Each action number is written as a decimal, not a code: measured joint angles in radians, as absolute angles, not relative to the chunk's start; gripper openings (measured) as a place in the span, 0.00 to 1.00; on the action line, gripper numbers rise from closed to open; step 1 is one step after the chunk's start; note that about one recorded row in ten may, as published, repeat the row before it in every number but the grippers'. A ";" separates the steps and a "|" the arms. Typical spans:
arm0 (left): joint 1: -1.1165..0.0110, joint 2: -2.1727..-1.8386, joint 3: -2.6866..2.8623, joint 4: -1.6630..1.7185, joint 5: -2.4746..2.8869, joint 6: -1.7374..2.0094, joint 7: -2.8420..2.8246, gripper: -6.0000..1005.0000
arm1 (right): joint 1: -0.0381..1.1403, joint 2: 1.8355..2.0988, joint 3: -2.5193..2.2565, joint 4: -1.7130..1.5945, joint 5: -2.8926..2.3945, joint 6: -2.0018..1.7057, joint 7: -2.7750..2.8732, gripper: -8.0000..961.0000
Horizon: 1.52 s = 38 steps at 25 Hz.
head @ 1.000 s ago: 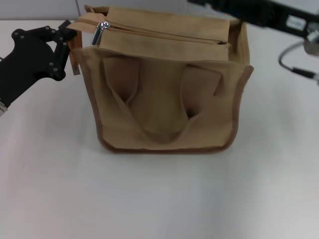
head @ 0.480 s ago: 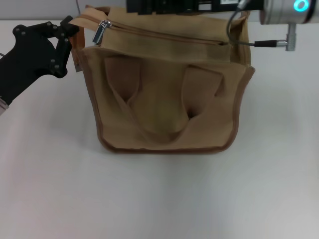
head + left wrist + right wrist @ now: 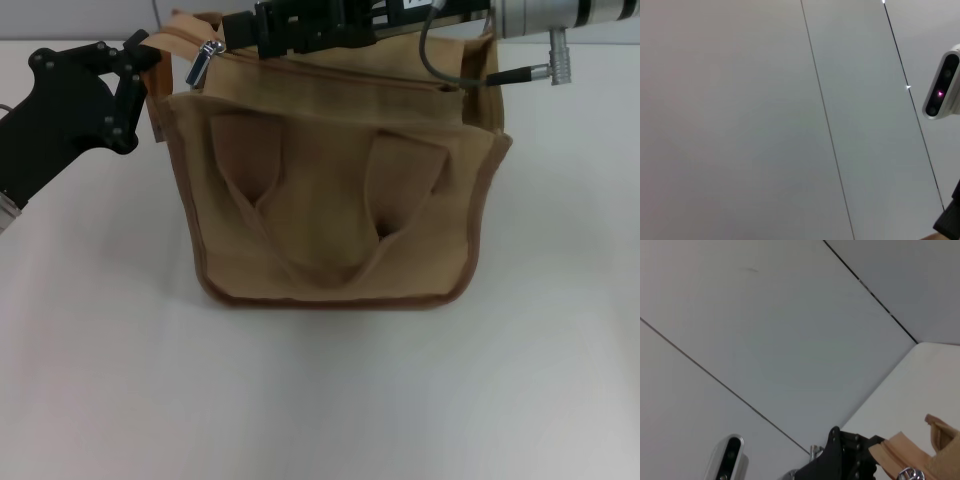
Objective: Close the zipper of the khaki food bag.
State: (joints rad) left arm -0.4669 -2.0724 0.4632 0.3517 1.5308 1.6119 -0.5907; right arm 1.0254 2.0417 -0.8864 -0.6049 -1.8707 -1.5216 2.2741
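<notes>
Since half a second ago the right arm has slid farther toward the robot's left along the top of the khaki food bag [image 3: 335, 200], and its right gripper [image 3: 240, 30] now sits just beside the silver pull tab [image 3: 203, 60], at the bag's left end. It is not closed on anything, but whether its fingers are parted cannot be told; the dark housing hides them.

The bag stands upright in the middle of the white table [image 3: 320, 400], its front face and one loop handle toward the camera. The zipper [image 3: 330, 75] runs across the top from the pull at the left corner to the right corner, and its two tapes lie together along the visible length.

The left gripper [image 3: 148, 70] is at the bag's upper left corner, clamped on the small tab of fabric there; the right wrist view shows the same black fingers [image 3: 865, 450] against the tan edge.

Broad bare tabletop lies in front of the bag and to both sides. The bag's brown piped bottom edge rests flat, well clear of the table's near edge.
</notes>
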 joint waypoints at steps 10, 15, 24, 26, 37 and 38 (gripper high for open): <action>-0.469 -2.072 0.463 0.351 1.523 1.611 -0.591 0.01 | 1.023 2.041 -0.896 -0.601 -1.881 -1.520 2.278 0.80; -0.470 -2.072 0.463 0.351 1.523 1.610 -0.591 0.01 | 1.022 2.040 -0.896 -0.601 -1.883 -1.522 2.284 0.80; -0.471 -2.072 0.463 0.351 1.522 1.609 -0.590 0.02 | 1.032 2.040 -0.896 -0.600 -1.907 -1.515 2.325 0.80; -0.471 -2.072 0.463 0.351 1.522 1.609 -0.590 0.02 | 1.033 2.040 -0.896 -0.600 -1.907 -1.510 2.333 0.80; -0.486 -2.073 0.464 0.337 1.521 1.609 -0.589 0.02 | 1.046 2.051 -0.896 -0.597 -1.901 -1.485 2.366 0.80; -0.487 -2.074 0.464 0.337 1.521 1.609 -0.589 0.02 | 1.048 2.053 -0.896 -0.597 -1.901 -1.485 2.366 0.80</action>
